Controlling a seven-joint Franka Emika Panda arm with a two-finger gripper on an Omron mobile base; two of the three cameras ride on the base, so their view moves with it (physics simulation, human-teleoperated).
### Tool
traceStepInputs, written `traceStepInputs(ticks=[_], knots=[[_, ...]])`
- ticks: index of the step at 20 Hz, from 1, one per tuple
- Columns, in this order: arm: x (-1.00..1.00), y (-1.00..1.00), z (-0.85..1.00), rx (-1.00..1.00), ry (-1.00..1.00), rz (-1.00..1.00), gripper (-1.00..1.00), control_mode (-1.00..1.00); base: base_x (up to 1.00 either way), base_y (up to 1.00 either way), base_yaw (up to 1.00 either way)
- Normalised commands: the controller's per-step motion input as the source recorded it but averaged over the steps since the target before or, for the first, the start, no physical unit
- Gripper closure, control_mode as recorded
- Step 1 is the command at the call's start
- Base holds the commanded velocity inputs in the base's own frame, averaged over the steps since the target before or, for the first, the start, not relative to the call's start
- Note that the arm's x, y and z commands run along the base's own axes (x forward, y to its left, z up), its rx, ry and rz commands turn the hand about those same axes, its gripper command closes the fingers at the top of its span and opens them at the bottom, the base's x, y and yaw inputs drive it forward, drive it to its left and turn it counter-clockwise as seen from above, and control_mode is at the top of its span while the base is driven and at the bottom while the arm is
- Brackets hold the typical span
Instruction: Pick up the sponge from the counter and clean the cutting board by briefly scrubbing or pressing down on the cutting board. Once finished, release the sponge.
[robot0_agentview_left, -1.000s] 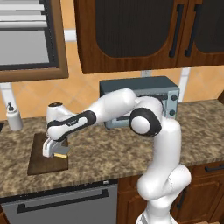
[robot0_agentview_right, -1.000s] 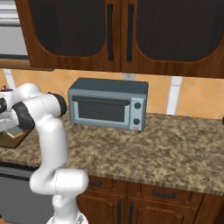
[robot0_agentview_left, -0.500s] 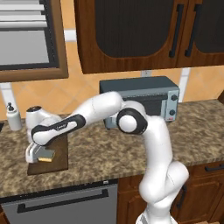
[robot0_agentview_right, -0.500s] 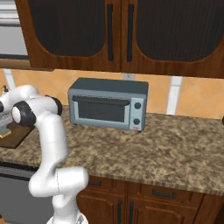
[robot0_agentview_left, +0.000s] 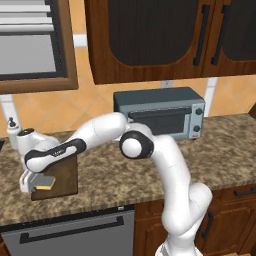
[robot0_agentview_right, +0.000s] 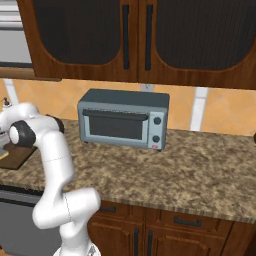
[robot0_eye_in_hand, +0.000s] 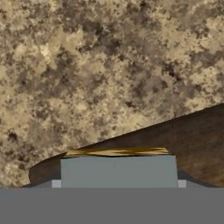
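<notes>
The sponge (robot0_agentview_left: 46, 183), grey-blue over yellow, sits at the front left corner of the dark wooden cutting board (robot0_agentview_left: 65, 172) on the speckled counter (robot0_agentview_left: 115, 175). My gripper (robot0_agentview_left: 36, 184) is low at that corner and shut on the sponge. In the hand view the sponge (robot0_eye_in_hand: 118, 169) spans the space between the fingers, its yellow layer showing along the far edge. The cutting board (robot0_eye_in_hand: 192, 138) lies under it, with its edge running diagonally against the counter (robot0_eye_in_hand: 109, 65). In the right base view the cutting board (robot0_agentview_right: 15, 157) shows at the far left behind my arm.
A grey toaster oven (robot0_agentview_left: 160, 112) stands at the back of the counter, right of the board. A white soap bottle (robot0_agentview_left: 12, 131) is by the wall behind my hand. Dark wall cabinets (robot0_agentview_left: 150, 35) hang overhead, and a dishwasher front (robot0_agentview_left: 70, 235) sits under the counter edge.
My hand has slid with the sponge from the board's middle toward its front left corner, the arm stretching further left.
</notes>
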Motion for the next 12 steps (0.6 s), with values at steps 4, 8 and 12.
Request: traceStepInputs(ticks=[4, 8, 12], knots=[[-0.01, 0.05, -0.28, 0.00, -0.05, 0.00, 1.00, -1.00, 0.00, 0.00, 0.00], [0.00, 0.00, -0.36, 0.00, -0.05, 0.00, 1.00, -1.00, 0.00, 0.00, 0.00], [0.00, 0.00, -0.47, 0.01, -0.07, 0.00, 1.00, -1.00, 0.00, 0.00, 0.00]])
